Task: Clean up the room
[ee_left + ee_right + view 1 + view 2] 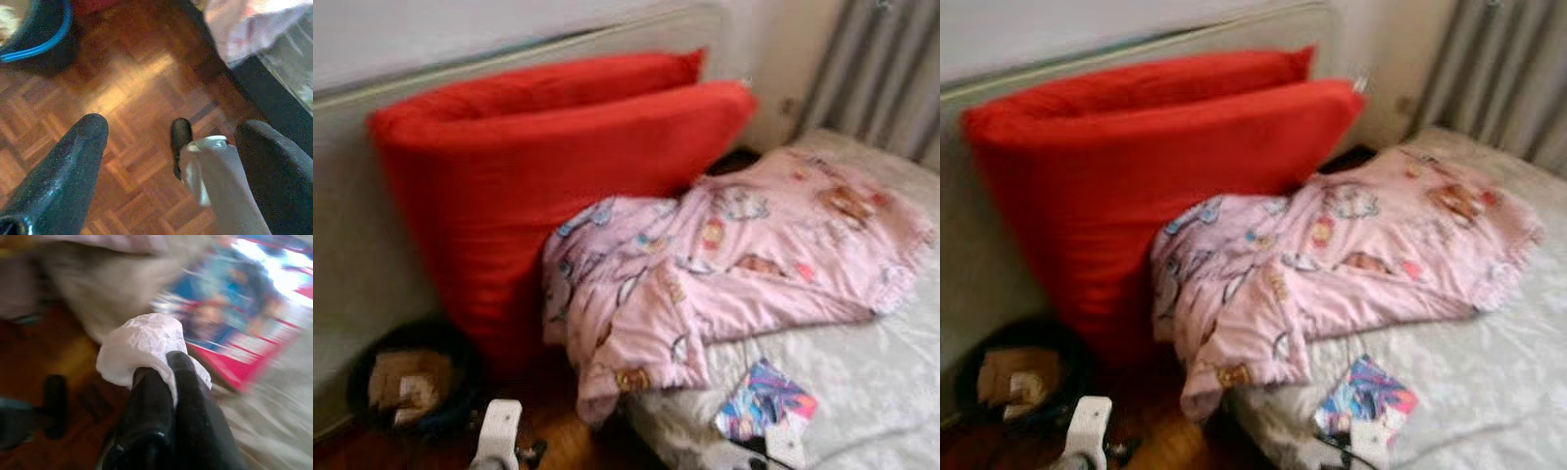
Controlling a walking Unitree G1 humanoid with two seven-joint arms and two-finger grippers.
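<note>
Tissue wad [142, 345] pinched in R gripper [164, 369].

We see our left arm [497, 431] low at the bottom edge of the head view, a pale silver forearm angled downward. Through its wrist camera, the left gripper [171, 147] hangs with its two black fingers [68, 166] spread wide apart, nothing between them. Below it one of our own legs shows, silver, ending in a dark foot [180, 139]. Over on the right, the right gripper [161, 367] has its fingers pressed tight together, pinching a crumpled white tissue [142, 345] at the tips. In the head view that right arm sits low at the bottom edge, the white wad [785, 443] at its end.
</note>
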